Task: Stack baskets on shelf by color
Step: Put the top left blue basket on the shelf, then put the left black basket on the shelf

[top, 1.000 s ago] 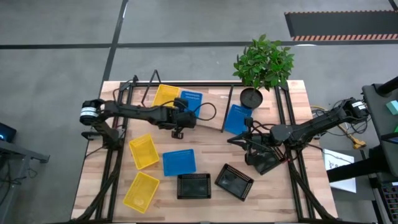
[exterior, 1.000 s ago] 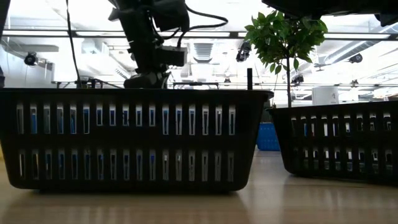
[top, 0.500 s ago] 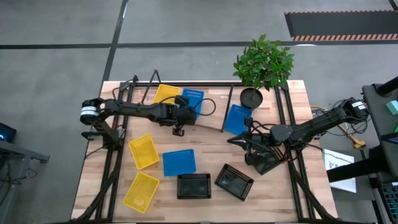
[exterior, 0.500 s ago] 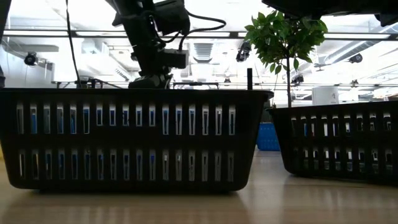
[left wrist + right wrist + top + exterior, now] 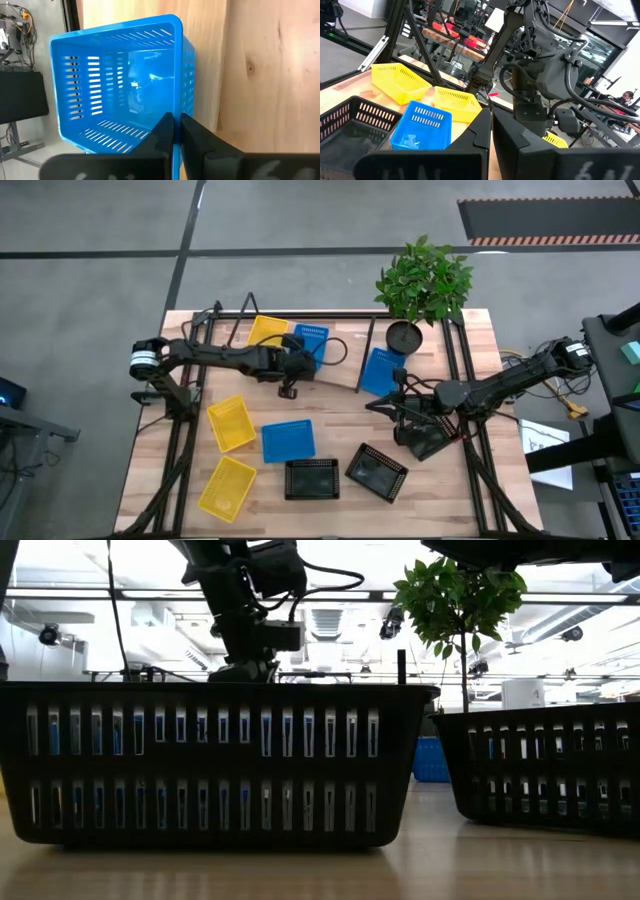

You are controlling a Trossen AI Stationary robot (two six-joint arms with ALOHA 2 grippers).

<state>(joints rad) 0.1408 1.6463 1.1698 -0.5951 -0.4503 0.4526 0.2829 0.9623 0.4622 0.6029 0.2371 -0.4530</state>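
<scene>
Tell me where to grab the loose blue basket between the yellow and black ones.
Take the blue basket by its right short wall's rim, coming straight down: it sits open side up, and a yellow basket and black basket crowd its left and front.

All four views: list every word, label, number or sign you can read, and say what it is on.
No text can be read in any view.
Baskets, for example the blue basket before the left claw: plain plastic, no label.
Paper on the floor right of the table: any print on it is too small to read.
Striped strip on the floor: a pattern, no words.
</scene>
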